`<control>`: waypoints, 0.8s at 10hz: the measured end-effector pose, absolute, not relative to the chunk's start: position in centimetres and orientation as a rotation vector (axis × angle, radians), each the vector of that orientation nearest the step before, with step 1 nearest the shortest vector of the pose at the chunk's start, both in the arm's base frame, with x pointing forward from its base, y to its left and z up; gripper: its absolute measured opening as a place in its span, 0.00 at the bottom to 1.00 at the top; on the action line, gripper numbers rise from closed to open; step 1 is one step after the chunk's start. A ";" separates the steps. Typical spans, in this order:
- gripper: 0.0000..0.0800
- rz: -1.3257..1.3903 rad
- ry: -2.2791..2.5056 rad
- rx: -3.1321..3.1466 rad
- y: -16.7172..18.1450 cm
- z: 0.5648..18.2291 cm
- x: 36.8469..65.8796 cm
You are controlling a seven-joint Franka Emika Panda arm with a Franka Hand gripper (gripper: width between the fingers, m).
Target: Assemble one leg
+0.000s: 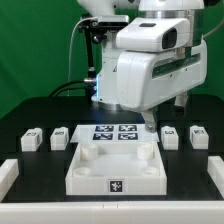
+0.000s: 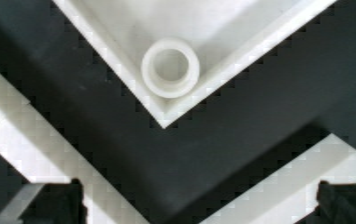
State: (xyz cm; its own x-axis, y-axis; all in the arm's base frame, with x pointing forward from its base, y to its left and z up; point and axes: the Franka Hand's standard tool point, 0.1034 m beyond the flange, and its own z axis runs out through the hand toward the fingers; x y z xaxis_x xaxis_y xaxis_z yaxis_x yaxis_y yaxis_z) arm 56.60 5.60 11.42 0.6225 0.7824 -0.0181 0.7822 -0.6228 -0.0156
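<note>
A: Entry one, front: tray part [image 1: 115,172] lying flat. Leg?
B: Leg [image 1: 170,137] lying just behind, at the exterior view's right. Probably light, rigid, smooth; pinching its flat sides is looking best. Gripper [image 2: 178,205] hanging wide, empty, over a tray corner.

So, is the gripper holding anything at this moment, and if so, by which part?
Nothing is held. The gripper is open, with only bare table between its fingers, just off a corner of the tray.

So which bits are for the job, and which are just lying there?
For the job: four small legs, big white tray they fit into.
Just lying about: marker board, white edge rails.
</note>
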 end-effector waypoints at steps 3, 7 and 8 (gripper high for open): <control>0.81 0.036 -1.362 -2.824 5.6 11.4 56.6; 0.81 0.037 -1.362 -2.824 5.6 11.4 56.6; 0.81 0.037 -1.362 -2.824 5.6 11.4 56.6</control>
